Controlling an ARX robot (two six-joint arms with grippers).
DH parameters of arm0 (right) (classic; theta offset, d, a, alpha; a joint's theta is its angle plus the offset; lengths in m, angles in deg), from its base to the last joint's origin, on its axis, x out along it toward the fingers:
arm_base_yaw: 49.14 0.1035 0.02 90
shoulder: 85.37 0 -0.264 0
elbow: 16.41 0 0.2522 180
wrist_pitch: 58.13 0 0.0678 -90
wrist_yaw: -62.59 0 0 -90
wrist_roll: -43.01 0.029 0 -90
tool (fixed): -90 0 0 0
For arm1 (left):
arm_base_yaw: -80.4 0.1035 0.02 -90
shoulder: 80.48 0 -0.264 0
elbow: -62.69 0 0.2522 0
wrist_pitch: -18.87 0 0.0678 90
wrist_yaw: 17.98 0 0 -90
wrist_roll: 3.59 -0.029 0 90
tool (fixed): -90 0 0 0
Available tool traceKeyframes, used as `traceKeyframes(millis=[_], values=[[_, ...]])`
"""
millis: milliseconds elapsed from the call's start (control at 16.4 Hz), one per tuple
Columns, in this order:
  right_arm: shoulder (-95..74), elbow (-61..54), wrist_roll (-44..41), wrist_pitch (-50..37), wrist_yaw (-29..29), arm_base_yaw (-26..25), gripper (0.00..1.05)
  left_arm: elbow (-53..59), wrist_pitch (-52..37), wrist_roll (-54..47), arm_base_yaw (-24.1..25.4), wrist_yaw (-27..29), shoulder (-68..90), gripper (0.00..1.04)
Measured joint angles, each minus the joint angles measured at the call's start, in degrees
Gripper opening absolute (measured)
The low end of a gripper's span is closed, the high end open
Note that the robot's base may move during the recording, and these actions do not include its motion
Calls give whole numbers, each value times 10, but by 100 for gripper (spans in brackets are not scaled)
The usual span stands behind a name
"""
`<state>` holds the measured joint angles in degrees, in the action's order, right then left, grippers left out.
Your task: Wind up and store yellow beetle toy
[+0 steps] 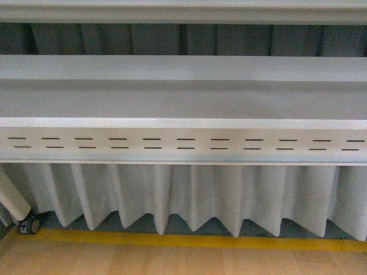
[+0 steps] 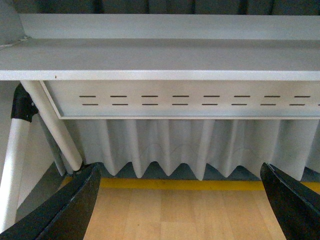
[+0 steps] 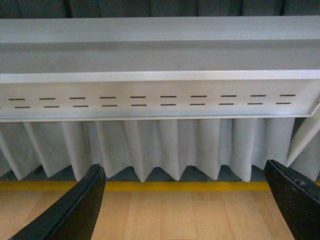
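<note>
The left gripper (image 2: 180, 171) and right gripper (image 3: 185, 169) hung wide open, empty, facing the grey table (image 1: 183, 123). No yellow beetle toy showed, so its bearing couldn't be told.

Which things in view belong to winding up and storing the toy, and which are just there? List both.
Job:
- left gripper, open, empty
- right gripper, open, empty
- no yellow beetle toy shows in any view

Just there:
- grey slotted table
- pleated curtain
- yellow floor stripe
- wooden floor
- caster wheel
</note>
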<state>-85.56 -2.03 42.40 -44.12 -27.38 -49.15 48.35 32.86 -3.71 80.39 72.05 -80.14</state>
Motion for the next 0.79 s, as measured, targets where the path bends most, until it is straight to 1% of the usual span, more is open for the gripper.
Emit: traceKeyframes(millis=[792], values=[[0,0,0,0,0,0,98,0,0,0,0,0,0,98]])
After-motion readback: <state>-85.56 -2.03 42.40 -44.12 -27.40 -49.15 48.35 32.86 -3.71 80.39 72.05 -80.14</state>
